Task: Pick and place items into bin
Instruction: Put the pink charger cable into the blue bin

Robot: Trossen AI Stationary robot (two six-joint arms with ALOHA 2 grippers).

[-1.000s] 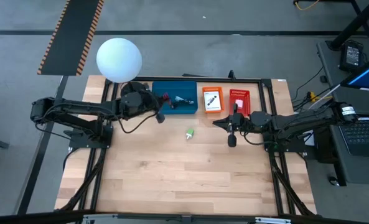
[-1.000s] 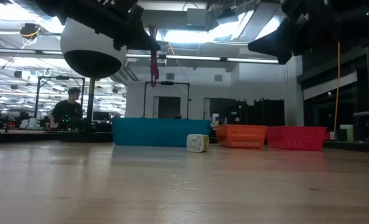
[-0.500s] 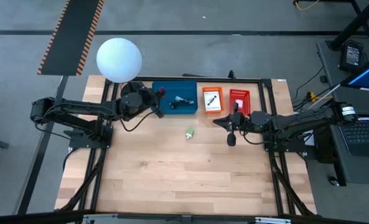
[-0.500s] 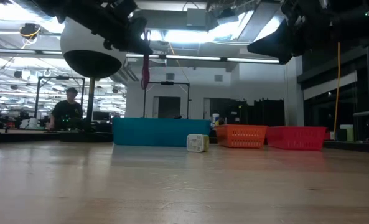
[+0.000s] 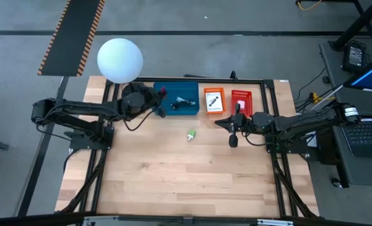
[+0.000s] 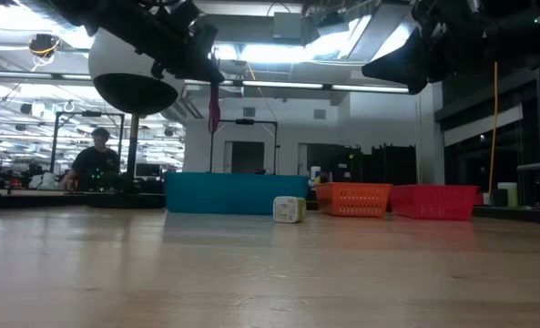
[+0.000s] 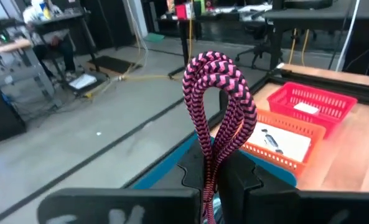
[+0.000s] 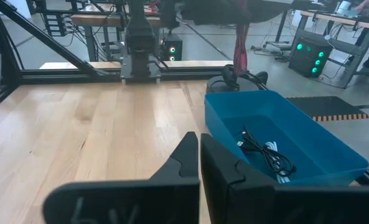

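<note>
Left gripper (image 5: 159,100) clamps the red cord (image 7: 218,118), hanging over the blue bin's (image 5: 192,110) left edge. Right gripper (image 5: 233,134), fingers closed and empty, hovers over open table (image 5: 173,176) near the green lump (image 5: 191,134).

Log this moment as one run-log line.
left gripper: shut on pink-and-black braided cord, above blue plastic bin | right gripper: shut, empty, waiting | small green lump: on table

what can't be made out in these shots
- High view: red cord is mostly hidden by the left tool.
- High view: print on the card in the orange bin is too small.
- Low view: blue bin contents are behind its wall.
- Right wrist view: orange and red bins are out of frame.
</note>
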